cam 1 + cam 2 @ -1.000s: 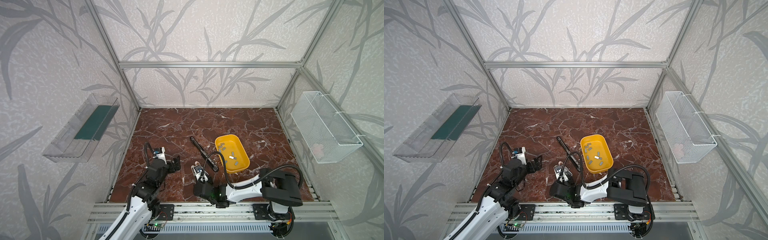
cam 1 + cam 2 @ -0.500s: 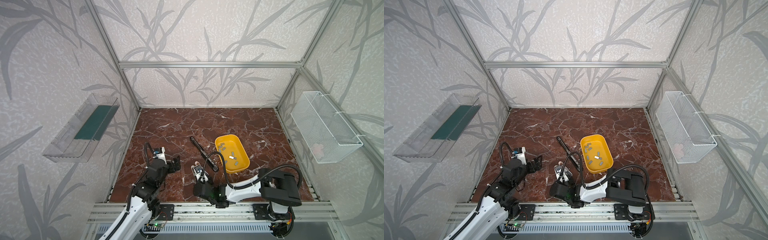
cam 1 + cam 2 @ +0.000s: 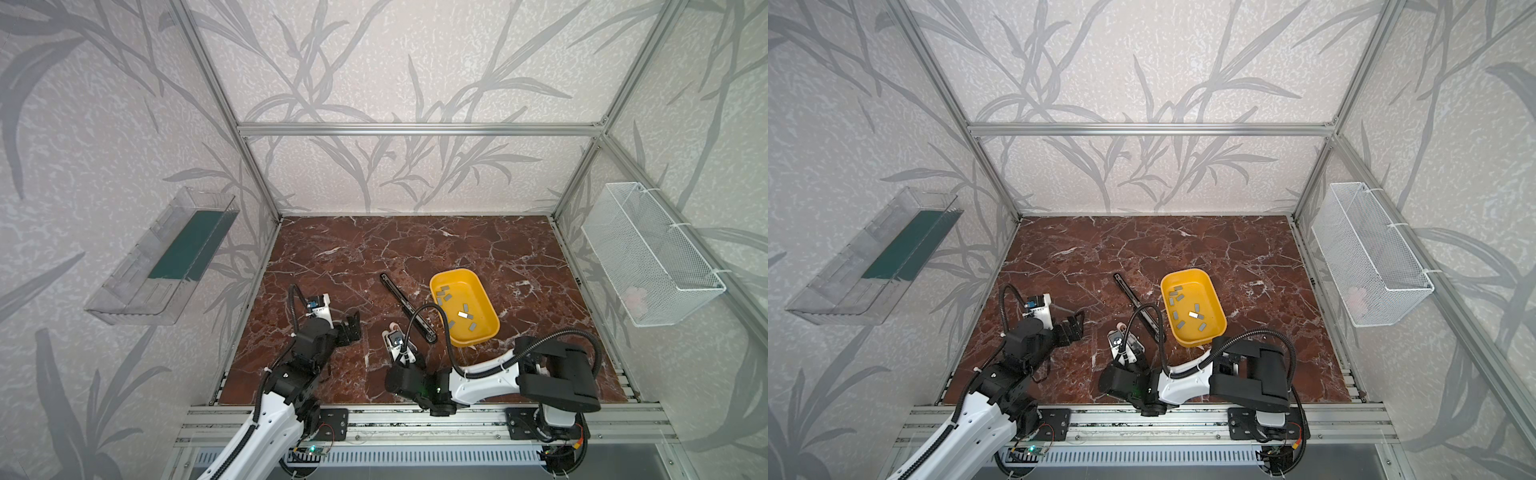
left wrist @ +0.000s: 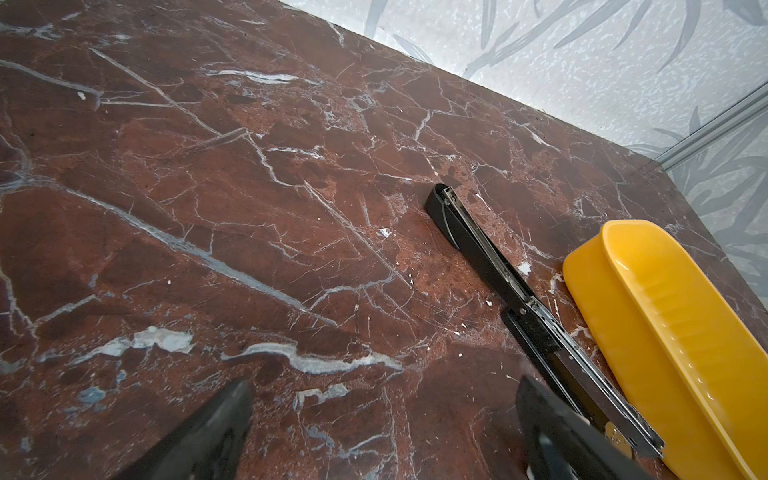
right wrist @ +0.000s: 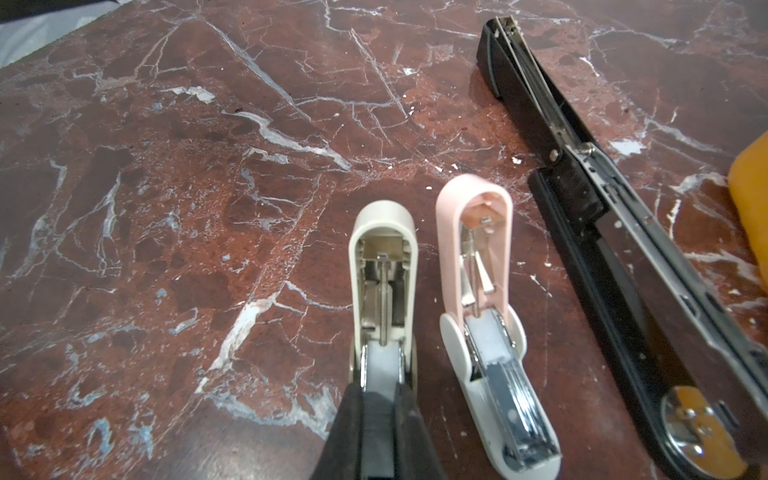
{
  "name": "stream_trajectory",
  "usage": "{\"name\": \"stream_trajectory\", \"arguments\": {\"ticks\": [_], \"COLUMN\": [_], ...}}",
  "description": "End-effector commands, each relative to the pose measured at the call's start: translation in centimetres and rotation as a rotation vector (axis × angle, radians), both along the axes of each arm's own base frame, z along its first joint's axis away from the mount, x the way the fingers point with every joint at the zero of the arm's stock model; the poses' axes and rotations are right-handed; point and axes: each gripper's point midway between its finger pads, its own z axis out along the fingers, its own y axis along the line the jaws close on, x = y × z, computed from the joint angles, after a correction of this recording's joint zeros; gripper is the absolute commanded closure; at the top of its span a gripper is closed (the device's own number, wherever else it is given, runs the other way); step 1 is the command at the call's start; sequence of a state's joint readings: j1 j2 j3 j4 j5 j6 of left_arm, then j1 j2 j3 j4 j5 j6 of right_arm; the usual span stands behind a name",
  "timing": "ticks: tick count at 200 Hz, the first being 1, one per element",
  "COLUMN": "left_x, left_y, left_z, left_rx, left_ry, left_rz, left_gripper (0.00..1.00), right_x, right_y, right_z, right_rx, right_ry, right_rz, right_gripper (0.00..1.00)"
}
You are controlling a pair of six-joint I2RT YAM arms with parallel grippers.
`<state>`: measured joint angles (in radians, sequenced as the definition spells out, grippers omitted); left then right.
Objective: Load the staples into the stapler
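Note:
Several grey staples (image 3: 449, 297) (image 3: 1177, 298) lie loose in a yellow tray (image 3: 478, 297) (image 3: 1208, 299); one glints silver. My right gripper (image 5: 380, 419) is shut on a grey strip of staples, over the rear of a white mini stapler (image 5: 382, 266), which lies opened flat on the marble. A pink mini stapler (image 5: 478, 257) lies opened right beside it. A long black stapler (image 3: 409, 309) (image 4: 498, 274) (image 5: 602, 216), also folded open, lies between them and the tray. My left gripper (image 4: 382, 419) (image 3: 353, 328) hovers open over bare marble to the left, holding nothing.
A white wire basket (image 3: 648, 257) hangs on the right wall. A clear plastic shelf (image 3: 166, 257) hangs on the left wall. The aluminium rail (image 3: 415, 415) carrying both arm bases runs along the front edge.

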<state>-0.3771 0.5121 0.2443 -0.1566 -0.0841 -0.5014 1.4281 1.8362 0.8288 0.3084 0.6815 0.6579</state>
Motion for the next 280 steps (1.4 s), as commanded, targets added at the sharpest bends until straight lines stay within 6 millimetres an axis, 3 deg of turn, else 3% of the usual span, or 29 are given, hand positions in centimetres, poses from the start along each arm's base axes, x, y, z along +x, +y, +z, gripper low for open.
{"name": "stream_trajectory", "arguments": {"ticks": [1,69,145,280], "left_x": [0.2,0.2,0.2,0.2], "left_y": [0.0,0.0,0.0,0.0], "left_z": [0.4,0.4,0.4,0.3], "left_rx": [-0.023,-0.021,-0.021,-0.020], "left_ry": [-0.012,-0.010,-0.011,-0.008], "left_rz": [0.014,0.014,0.013,0.015], "left_gripper": [0.01,0.01,0.01,0.01], "right_x": [0.0,0.1,0.1,0.4], "right_y": [0.2,0.1,0.1,-0.6], "right_z": [0.1,-0.2,2.3,1.8], "right_rx": [-0.014,-0.027,-0.008,-0.043], "right_ry": [-0.020,-0.022,-0.053,-0.071], "right_rz": [-0.012,-0.019,0.007,-0.017], "right_gripper": [0.99,0.99,0.99,0.99]}}
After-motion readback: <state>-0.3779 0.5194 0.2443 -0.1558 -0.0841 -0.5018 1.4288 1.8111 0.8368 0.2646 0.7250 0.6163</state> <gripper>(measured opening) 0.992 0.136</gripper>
